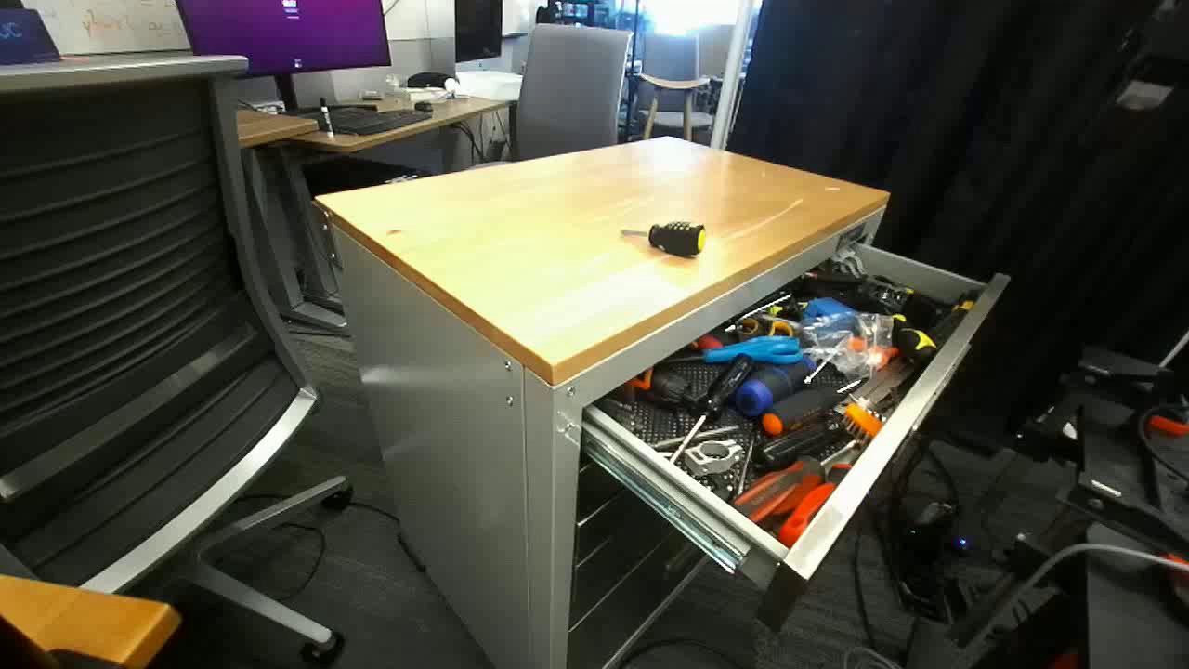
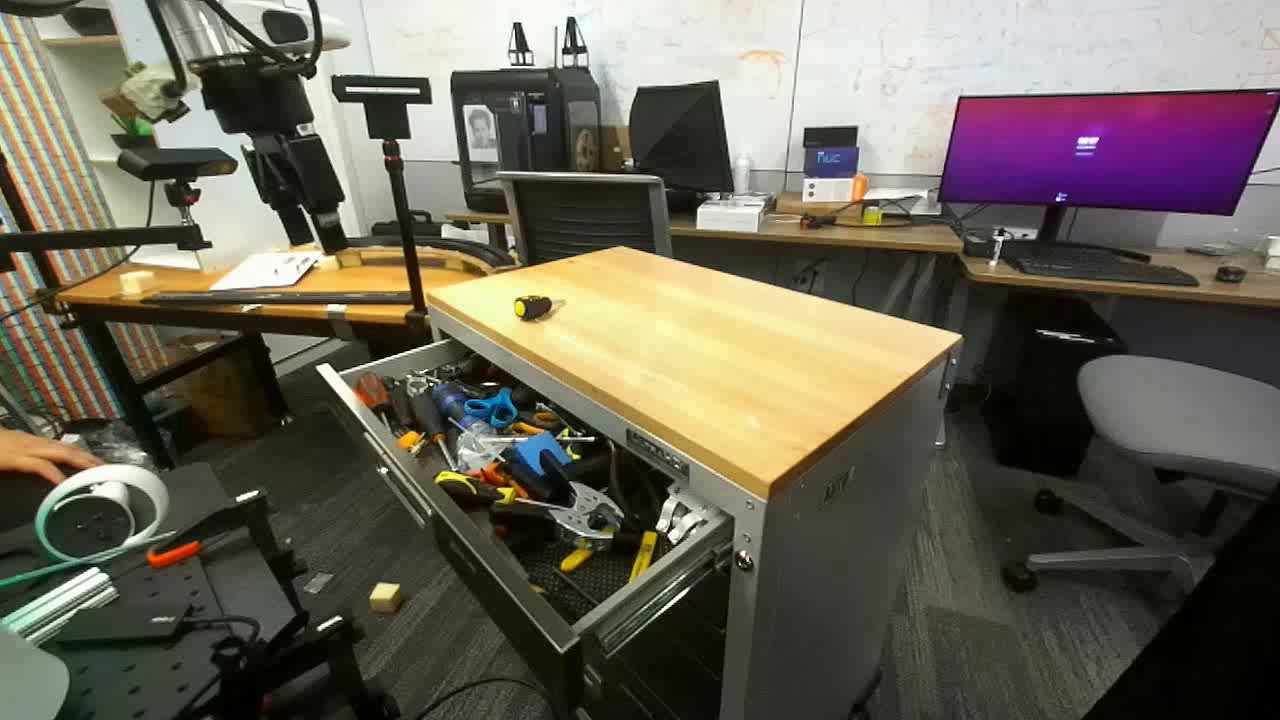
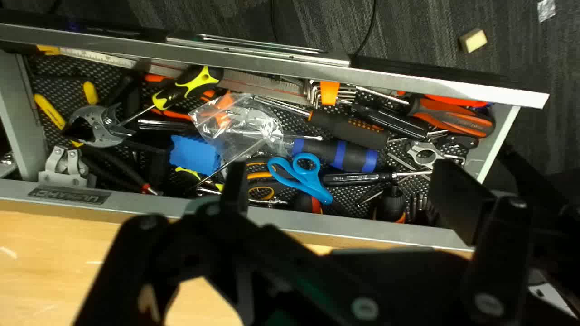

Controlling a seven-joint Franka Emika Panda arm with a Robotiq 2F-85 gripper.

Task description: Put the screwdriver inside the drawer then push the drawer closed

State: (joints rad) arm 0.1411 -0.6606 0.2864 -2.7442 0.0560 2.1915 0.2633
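Note:
The screwdriver, stubby and black with a yellow end, lies on the wooden cabinet top near the drawer-side edge in both exterior views (image 1: 678, 238) (image 2: 533, 307). It does not show in the wrist view. The light-grey drawer is pulled out and full of tools in both exterior views (image 1: 896, 423) (image 2: 500, 580); its front rim crosses the top of the wrist view (image 3: 389, 74). My gripper (image 2: 315, 235) hangs in the air, fingers down, beyond the screwdriver's end of the cabinet. In the wrist view its fingers (image 3: 342, 185) are wide apart with nothing between them.
The wooden top (image 1: 520, 242) sits above the drawer. Blue scissors (image 3: 297, 174), a plastic bag (image 3: 240, 122) and other tools lie in the drawer. A camera stand (image 2: 400, 220) rises beside the gripper. A chair (image 1: 130, 307) stands beside the cabinet. A person's hand (image 2: 40, 458) shows at the edge.

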